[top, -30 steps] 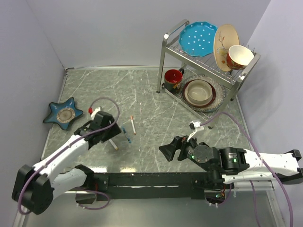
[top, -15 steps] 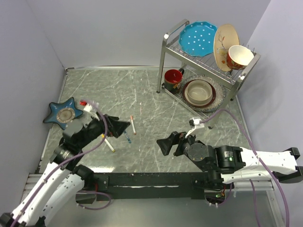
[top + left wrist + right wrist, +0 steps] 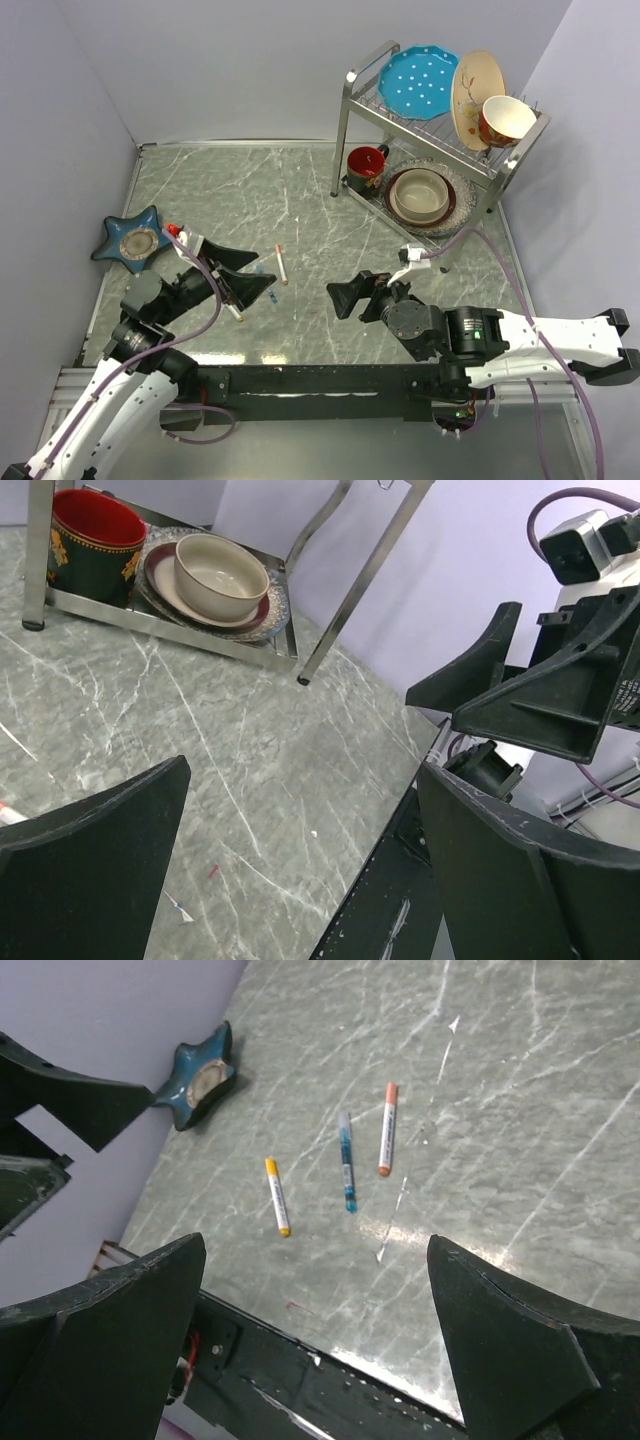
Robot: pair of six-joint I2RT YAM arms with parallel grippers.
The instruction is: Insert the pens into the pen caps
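Observation:
Three pens lie side by side on the marble table, all free of both grippers. In the right wrist view they are a white pen with yellow ends [image 3: 277, 1196], a blue-teal pen [image 3: 347, 1161] and a white pen with orange ends [image 3: 386, 1129]. The longer coloured end of each white pen looks like a pen cap pushed on. From above, the orange-ended pen [image 3: 281, 264] and yellow-ended pen [image 3: 233, 309] show. My left gripper [image 3: 255, 272] hangs open over the pens, pointing right, and mostly hides the blue-teal one. My right gripper [image 3: 340, 298] stands open to their right, facing them.
A blue star-shaped dish [image 3: 137, 240] sits at the far left. A metal dish rack [image 3: 430, 130] at the back right holds plates, a red mug [image 3: 90, 545] and a bowl [image 3: 220, 575]. The black base rail [image 3: 320, 380] runs along the near edge.
My left arm has lifted and turned its gripper to the right, off the yellow-ended pen, opening wider. The right gripper has risen a little.

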